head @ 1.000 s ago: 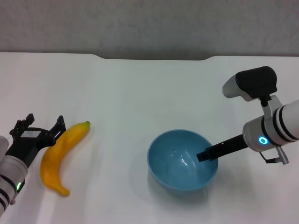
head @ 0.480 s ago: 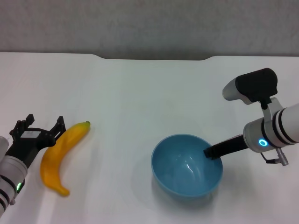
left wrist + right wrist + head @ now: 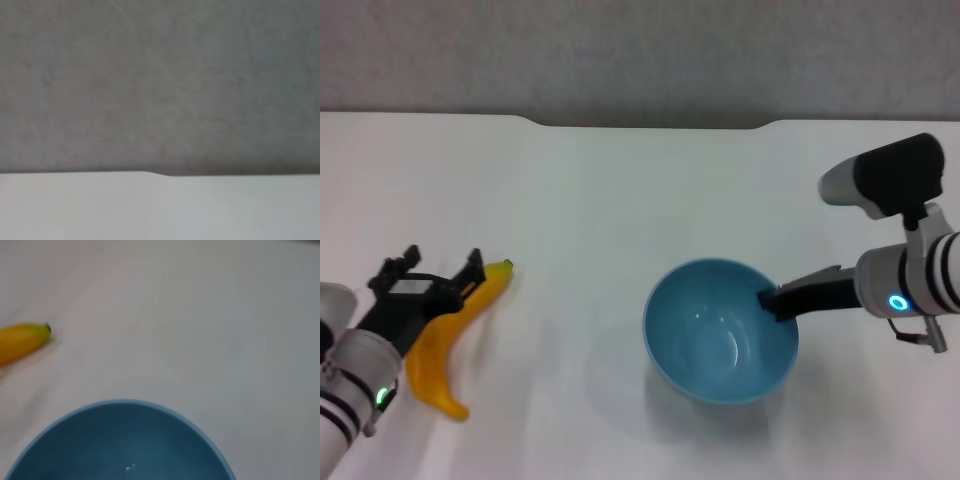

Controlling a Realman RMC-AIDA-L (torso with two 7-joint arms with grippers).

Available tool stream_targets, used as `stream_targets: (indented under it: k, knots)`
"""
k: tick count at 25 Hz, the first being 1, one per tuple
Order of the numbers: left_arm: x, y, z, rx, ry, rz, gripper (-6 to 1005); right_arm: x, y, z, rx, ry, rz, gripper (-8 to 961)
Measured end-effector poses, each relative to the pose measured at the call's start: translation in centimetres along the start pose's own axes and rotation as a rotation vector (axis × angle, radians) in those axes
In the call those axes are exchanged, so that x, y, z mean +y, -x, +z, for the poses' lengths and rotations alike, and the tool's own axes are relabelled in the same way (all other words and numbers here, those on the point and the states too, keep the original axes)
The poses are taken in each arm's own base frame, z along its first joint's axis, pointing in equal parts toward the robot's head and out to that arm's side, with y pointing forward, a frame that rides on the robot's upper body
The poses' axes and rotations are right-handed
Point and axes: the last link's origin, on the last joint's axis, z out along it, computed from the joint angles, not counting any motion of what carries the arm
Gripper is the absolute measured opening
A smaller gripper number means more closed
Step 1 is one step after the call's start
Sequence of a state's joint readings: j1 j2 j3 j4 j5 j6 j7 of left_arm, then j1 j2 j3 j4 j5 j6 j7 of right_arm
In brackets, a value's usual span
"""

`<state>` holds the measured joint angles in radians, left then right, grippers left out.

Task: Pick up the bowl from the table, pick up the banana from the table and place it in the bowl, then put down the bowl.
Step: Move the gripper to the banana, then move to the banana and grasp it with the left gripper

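The light-blue bowl (image 3: 720, 340) hangs a little above the white table (image 3: 620, 200), with its shadow below it. My right gripper (image 3: 776, 300) is shut on the bowl's right rim. The right wrist view shows the bowl (image 3: 120, 445) close up and the banana's tip (image 3: 22, 340) farther off. The yellow banana (image 3: 435, 368) lies on the table at the left. My left gripper (image 3: 432, 272) is open just over the banana's upper half and hides part of it.
The table's far edge has a shallow notch (image 3: 650, 125), with a grey wall behind it. The left wrist view shows only that wall and the table's far edge (image 3: 160, 210).
My right gripper has lifted the bowl and shifted it slightly right. My left gripper has moved right and forward over the banana, which has not moved.
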<state>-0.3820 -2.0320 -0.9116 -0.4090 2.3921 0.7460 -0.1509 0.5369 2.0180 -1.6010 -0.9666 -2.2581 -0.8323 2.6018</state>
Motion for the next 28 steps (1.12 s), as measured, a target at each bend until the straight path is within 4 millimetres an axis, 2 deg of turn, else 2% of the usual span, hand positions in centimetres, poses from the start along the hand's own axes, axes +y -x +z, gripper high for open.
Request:
stream_targets:
  k: [4, 8, 15, 28]
  knots:
    - [1.4, 0.0, 0.6, -0.052, 0.064, 0.036, 809, 0.3, 0.5, -1.0, -0.053, -0.007, -0.026, 33]
    - [2.1, -0.2, 1.3, -0.107, 0.098, 0.082, 807, 0.6, 0.5, -1.0, -0.057, -0.006, -0.040, 33]
    - [0.0, -0.3, 2.0, -0.191, 0.046, 0.160, 803, 1.3, 0.7, -0.9, -0.069, -0.003, -0.073, 32]
    - [-2.1, 0.7, 1.9, -0.282, -0.007, 0.229, 795, 1.8, 1.2, -1.7, -0.109, 0.000, -0.094, 33]
